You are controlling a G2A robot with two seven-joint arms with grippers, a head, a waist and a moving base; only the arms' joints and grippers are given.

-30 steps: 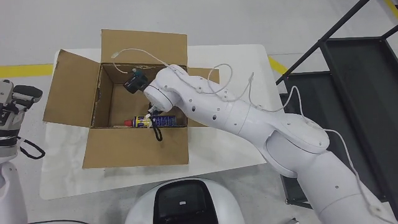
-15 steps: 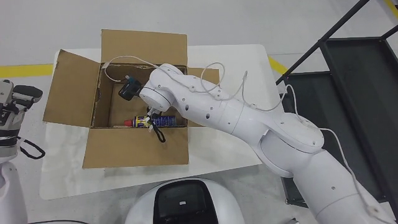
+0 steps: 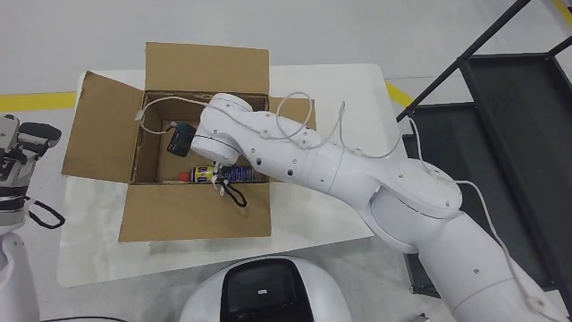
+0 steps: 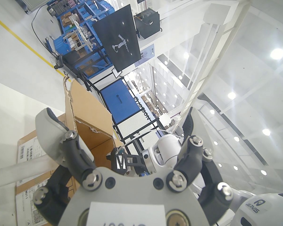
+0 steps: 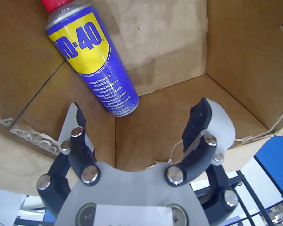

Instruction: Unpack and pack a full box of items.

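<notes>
Cardboard box (image 3: 197,213) | right claw (image 5: 137,111) shifted leftward inside | spray can (image 3: 220,173) unmoved

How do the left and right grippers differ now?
The right gripper is over the open cardboard box, near the spray can; the left gripper is outside it, beside a side flap. The right gripper points down into the box; the left gripper points up toward the ceiling. Both are open and empty.
</notes>
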